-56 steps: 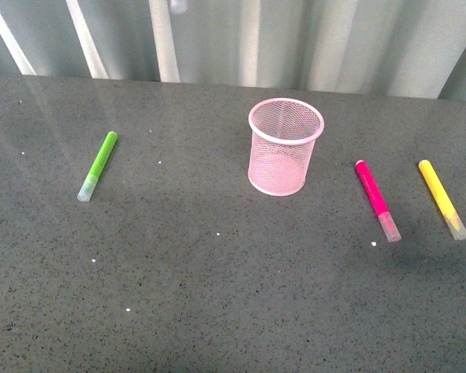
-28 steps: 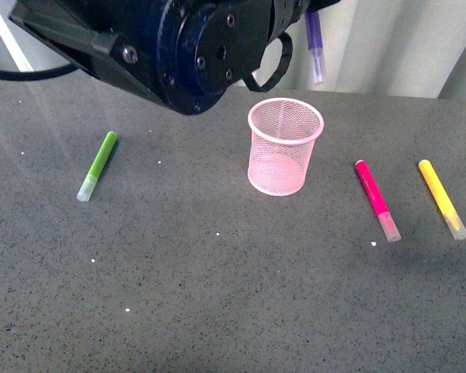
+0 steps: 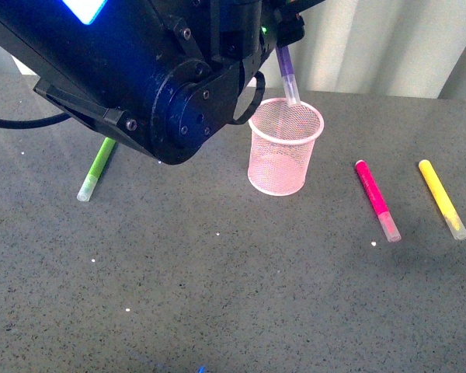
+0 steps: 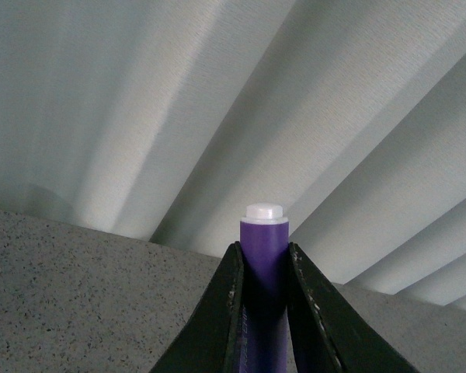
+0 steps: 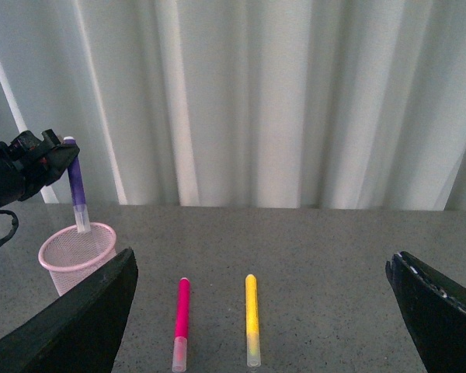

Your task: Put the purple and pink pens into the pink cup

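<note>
Left claw clamps the purple pen — cap at the mouth of the pink cup just beneath; next, I'd judge, lower and release.

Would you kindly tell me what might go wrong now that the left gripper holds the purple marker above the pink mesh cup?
The dark purple marker hangs tilted in the left gripper, its clear cap near the far rim of the light pink wire-mesh cup. Released off-line, it may strike the rim and drop outside. Pressing the marker against the mesh might tip or slide the free-standing cup, possibly towards the hot pink marker.
</note>
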`<act>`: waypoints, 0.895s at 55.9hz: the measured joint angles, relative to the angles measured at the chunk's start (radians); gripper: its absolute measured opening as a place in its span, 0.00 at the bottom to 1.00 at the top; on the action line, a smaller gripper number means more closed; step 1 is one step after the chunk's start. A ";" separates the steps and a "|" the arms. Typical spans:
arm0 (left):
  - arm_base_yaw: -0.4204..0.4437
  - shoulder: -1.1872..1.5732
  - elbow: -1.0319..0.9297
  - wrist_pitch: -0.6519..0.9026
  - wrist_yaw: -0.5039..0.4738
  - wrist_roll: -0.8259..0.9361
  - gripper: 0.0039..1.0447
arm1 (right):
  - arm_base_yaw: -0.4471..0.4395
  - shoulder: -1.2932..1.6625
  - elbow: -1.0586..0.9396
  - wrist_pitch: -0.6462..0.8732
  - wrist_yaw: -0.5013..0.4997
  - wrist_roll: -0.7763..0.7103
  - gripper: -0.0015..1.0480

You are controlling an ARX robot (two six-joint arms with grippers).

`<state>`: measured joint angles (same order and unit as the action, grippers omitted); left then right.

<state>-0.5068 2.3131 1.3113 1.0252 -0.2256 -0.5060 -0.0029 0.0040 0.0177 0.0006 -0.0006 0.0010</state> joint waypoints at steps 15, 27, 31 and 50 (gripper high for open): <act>-0.017 0.019 -0.029 0.026 0.018 0.008 0.12 | 0.000 0.000 0.000 0.000 0.000 0.000 0.93; -0.018 0.021 -0.033 0.030 0.019 0.010 0.32 | 0.000 0.000 0.000 0.000 0.000 0.000 0.93; -0.018 0.021 -0.040 0.031 0.020 0.011 0.44 | 0.000 0.000 0.000 0.000 0.000 0.000 0.93; -0.002 -0.108 -0.147 -0.012 0.121 0.050 0.93 | 0.000 0.000 0.000 0.000 0.000 0.000 0.93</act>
<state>-0.5083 2.2051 1.1645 1.0130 -0.1043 -0.4557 -0.0029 0.0040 0.0177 0.0006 -0.0006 0.0010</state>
